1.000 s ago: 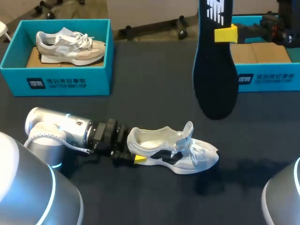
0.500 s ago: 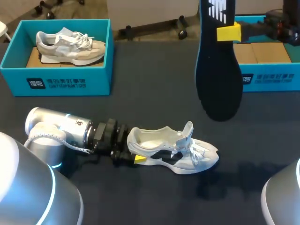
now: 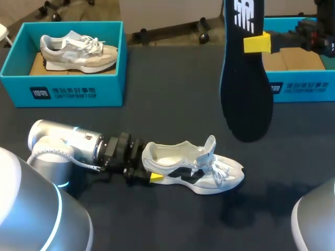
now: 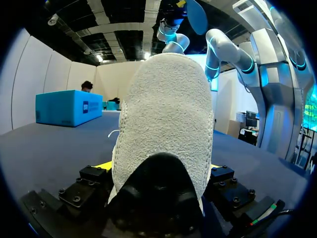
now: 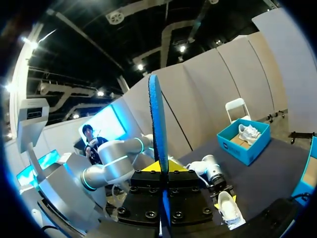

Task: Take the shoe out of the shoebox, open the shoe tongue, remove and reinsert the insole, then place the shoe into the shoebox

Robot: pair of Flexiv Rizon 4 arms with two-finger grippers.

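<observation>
Left gripper [image 3: 151, 171] is clamping the shoe [image 3: 199, 170] by its heel at lower centre, the shoe sitting on the table [image 3: 172, 94] with its toe pointing right. Right gripper [image 3: 253, 43] is pinching the black insole [image 3: 246, 89] at upper right, wide end hanging down, well apart from the shoe.

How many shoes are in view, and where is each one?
2. A beige shoe lies in the left box; a white shoe lies on the table, heel gripped by the left tool. The right box is partly hidden behind the insole.
</observation>
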